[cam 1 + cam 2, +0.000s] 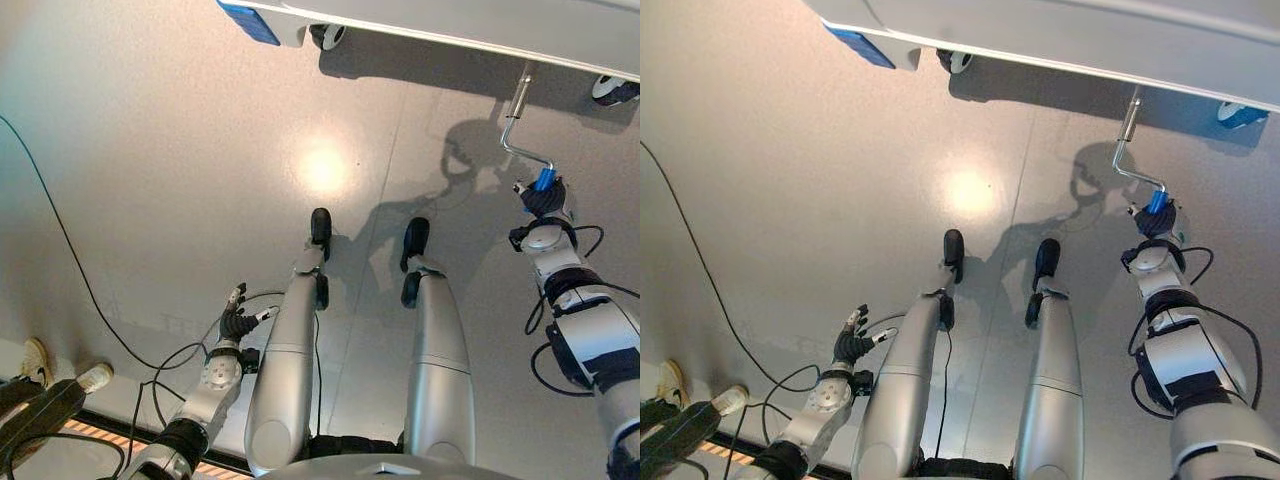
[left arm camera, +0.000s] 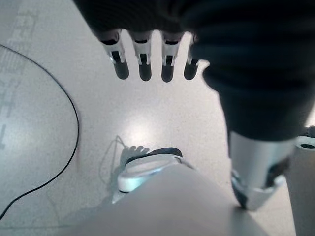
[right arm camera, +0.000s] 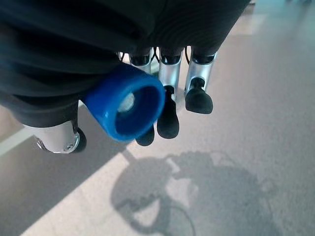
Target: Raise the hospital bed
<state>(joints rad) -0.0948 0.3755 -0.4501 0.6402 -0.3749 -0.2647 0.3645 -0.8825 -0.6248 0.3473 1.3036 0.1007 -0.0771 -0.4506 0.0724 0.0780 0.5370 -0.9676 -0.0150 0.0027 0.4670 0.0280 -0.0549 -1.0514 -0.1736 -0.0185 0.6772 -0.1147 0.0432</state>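
The hospital bed's pale frame (image 1: 450, 25) runs along the far edge. A bent metal crank (image 1: 512, 120) hangs from it and ends in a blue grip (image 1: 543, 180). My right hand (image 1: 545, 203) reaches up to the crank on the right, shut on the blue grip. In the right wrist view the grip's open end (image 3: 125, 105) sticks out of the palm, with the fingers (image 3: 170, 118) curled past it. My left hand (image 1: 236, 322) hangs low at the lower left, away from the bed, with its fingers (image 2: 142, 61) straight and nothing in them.
Two bed casters stand on the grey floor, one (image 1: 328, 35) near the middle and one (image 1: 612, 90) at the far right. A blue panel (image 1: 248, 20) sits on the bed's left end. A person's shoes (image 1: 60, 372) show at the lower left.
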